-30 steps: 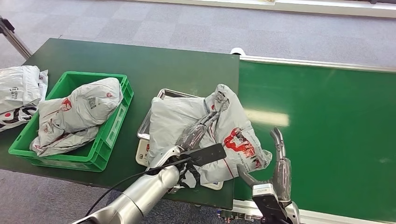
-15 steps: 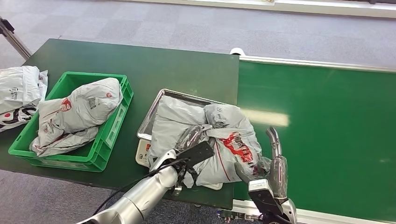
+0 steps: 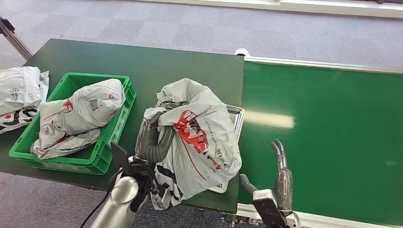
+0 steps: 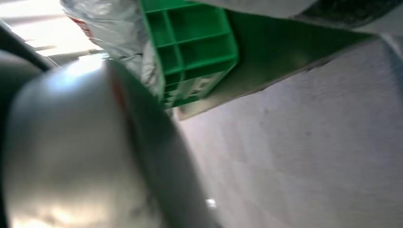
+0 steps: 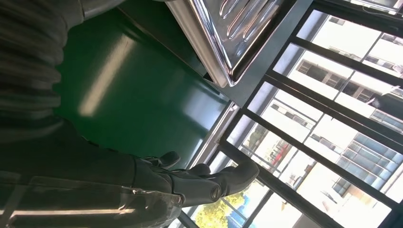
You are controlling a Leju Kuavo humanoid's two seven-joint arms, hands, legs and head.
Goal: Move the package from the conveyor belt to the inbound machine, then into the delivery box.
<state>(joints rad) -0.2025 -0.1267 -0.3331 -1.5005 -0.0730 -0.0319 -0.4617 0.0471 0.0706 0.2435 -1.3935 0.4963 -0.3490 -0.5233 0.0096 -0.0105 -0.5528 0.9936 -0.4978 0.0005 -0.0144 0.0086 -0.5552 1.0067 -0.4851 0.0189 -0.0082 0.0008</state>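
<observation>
Left hand grasps the package, lifting it off the scale tray; next, carry toward 9 o'clock into the green crate. Right hand released.

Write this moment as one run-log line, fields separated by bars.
left hand grips package, lifted over scale tray | right hand open above belt | next: green crate

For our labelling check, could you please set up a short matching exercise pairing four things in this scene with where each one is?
Things:
1. package with red print
2. grey package
3. metal tray
4. right robot hand

Places:
A. in the green crate
B. over the conveyor belt, holding nothing
C. held up by the left robot hand
D. on the dark green table, beside the belt

Pairs: 1-C, 2-A, 3-D, 4-B
</observation>
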